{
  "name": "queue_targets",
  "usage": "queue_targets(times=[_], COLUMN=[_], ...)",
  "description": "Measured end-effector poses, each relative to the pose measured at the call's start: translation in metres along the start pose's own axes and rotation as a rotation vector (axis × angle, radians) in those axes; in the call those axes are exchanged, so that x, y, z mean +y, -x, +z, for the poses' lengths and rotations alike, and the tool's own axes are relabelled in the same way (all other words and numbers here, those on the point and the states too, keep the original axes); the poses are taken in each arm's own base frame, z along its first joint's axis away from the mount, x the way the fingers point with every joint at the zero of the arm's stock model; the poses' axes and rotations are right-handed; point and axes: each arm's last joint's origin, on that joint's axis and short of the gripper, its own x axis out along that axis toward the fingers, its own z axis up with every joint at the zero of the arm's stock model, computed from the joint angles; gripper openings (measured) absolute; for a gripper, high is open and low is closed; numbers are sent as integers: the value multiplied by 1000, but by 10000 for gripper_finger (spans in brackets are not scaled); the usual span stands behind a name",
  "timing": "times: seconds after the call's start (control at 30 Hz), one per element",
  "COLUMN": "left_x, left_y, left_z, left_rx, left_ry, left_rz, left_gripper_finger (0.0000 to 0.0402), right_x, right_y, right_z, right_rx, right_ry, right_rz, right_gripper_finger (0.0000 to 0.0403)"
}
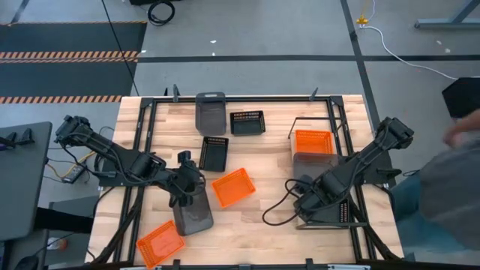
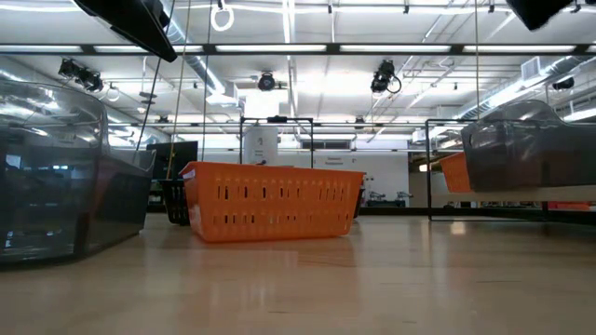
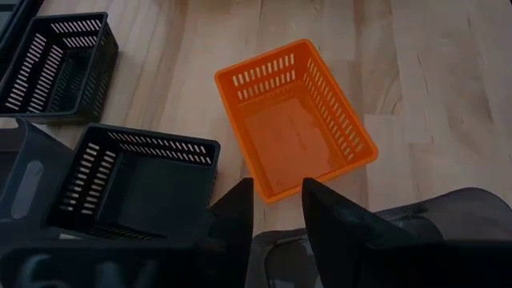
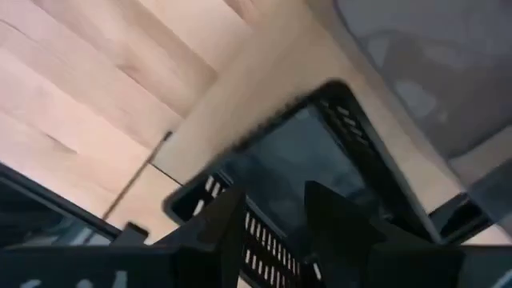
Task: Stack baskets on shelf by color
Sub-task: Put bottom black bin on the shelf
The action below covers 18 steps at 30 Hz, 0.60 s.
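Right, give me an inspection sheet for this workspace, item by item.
Surface: wooden tabletop, bare between the items.
Job's things: shelf carries an orange basket and a grey basket. Off the shelf lie two loose orange baskets, two loose grey baskets and two loose black baskets.
Clutter: nothing seen.
Grippers: left hand is over one loose grey basket. Right hand is over a third black basket.
Cables: black cable loops on the table. White cable lies on the floor.
Surroundings: blurred person at the right edge.
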Motion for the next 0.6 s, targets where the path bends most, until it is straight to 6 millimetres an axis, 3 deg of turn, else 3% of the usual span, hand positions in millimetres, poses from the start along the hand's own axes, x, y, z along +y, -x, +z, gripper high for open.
queue_targets(times=[0.2,0.6], left_x=[0,0], left_y=[0,0], left_z=[0,-1], left_rx=[0,6], left_ry=[-25,-32], left_rz=[0,2], left_gripper_finger=[117,117], right_x=[1,4], right_y=[-16,-20], right_z=[1,4], right_rx=[8,-26], right_ry=[-10,-30], right_rz=[33,65], right_gripper_finger=[137,137])
